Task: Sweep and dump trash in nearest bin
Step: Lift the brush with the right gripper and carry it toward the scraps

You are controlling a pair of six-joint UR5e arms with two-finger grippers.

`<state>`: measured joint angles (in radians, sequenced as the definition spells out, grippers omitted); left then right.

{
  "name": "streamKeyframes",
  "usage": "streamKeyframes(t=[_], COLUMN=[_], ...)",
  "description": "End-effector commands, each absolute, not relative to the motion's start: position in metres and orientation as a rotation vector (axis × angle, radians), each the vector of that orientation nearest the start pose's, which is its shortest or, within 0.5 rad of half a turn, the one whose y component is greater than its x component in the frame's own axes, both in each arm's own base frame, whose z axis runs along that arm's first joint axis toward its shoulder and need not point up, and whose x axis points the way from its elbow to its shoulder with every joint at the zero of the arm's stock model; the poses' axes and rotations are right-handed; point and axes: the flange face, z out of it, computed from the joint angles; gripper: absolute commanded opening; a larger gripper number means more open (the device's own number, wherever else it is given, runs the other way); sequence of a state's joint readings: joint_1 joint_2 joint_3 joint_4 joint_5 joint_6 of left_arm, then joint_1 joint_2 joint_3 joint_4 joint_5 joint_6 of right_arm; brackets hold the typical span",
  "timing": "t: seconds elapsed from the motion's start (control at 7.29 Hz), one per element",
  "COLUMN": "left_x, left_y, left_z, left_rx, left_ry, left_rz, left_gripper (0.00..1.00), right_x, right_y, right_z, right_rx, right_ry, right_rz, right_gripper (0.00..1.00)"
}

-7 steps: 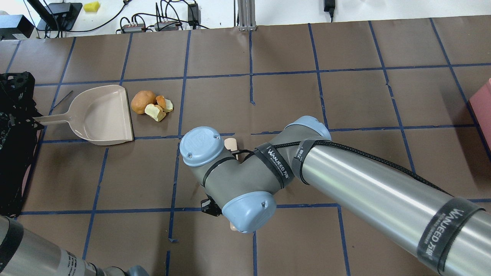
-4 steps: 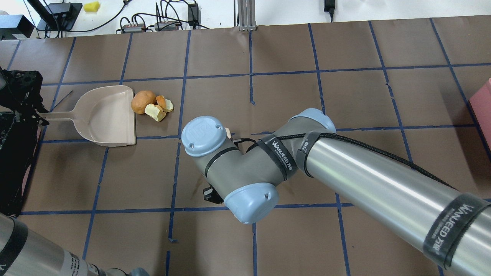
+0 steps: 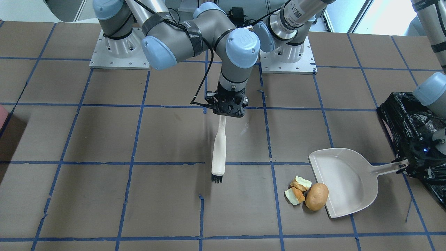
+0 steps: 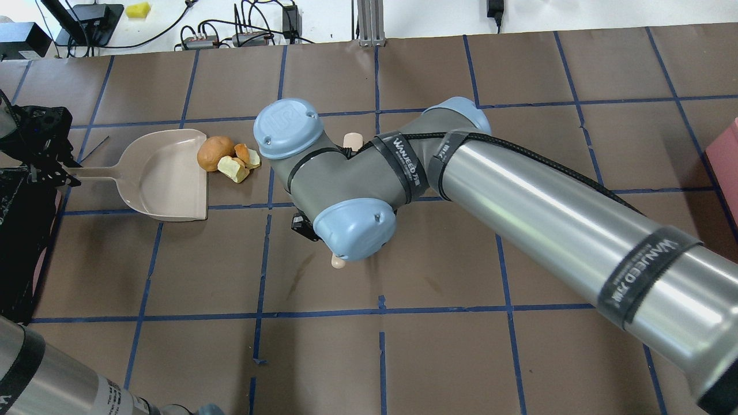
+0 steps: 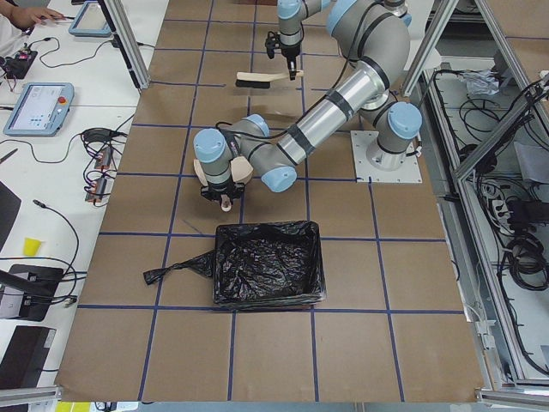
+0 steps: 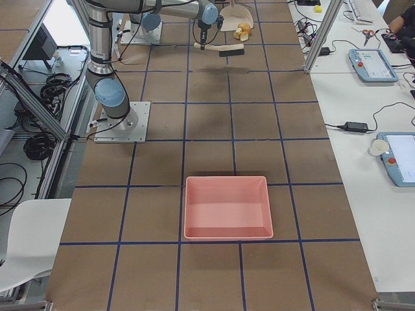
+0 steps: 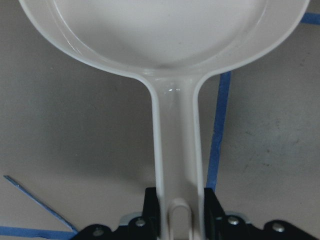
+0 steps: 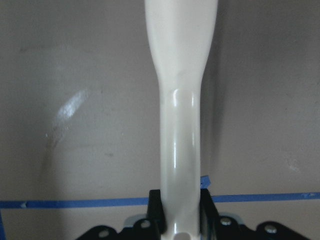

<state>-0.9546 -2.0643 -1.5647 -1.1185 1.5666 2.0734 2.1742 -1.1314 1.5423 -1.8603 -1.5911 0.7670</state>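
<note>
The trash, a brown potato-like lump (image 4: 215,153) with an orange chunk (image 4: 242,153) and a pale-yellow chunk (image 4: 230,169), lies on the table; it also shows in the front view (image 3: 316,196). My left gripper (image 4: 60,170) is shut on the handle of a beige dustpan (image 4: 164,173), whose front lip touches the lump. My right gripper (image 3: 228,109) is shut on the handle of a white brush (image 3: 219,150). Its black bristles (image 3: 216,179) hang about one tile from the trash, on the side away from the pan. The bin (image 3: 411,132), lined with a black bag, stands behind the left gripper.
A pink tray without a bag (image 6: 227,207) sits far off at the table's right end. Cables and power bricks (image 4: 230,37) lie beyond the far table edge. Blue tape lines grid the brown table (image 4: 507,105).
My right arm has carried the brush away from the robot's base, toward the trash row. My left gripper has slid the dustpan slightly right, and its lip meets the brown lump.
</note>
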Motion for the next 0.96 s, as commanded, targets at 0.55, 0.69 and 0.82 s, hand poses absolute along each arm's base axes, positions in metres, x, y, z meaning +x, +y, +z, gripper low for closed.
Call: streamKeyframes(t=[0.55,0.69,0.82], left_x=[0.262,0.261,0.261], left_y=[-0.604,-0.604,-0.604], left_z=[0.25,0.25,0.25], left_rx=[2.104,2.101,2.1], left_ry=[2.38,2.384,2.382], left_rz=[0.006,0.004,0.003], left_gripper=[0.02,0.02,0.02], right_x=[0.611,0.622,0.626], right_y=[-0.534,-0.545,-0.553], right_z=[0.244,0.239,0.218], right_rx=[0.393,0.347,0.272], right_ry=[3.23,3.221,3.233], right_rz=[0.167,0.143,0.138], right_gripper=[0.01,0.01,0.01])
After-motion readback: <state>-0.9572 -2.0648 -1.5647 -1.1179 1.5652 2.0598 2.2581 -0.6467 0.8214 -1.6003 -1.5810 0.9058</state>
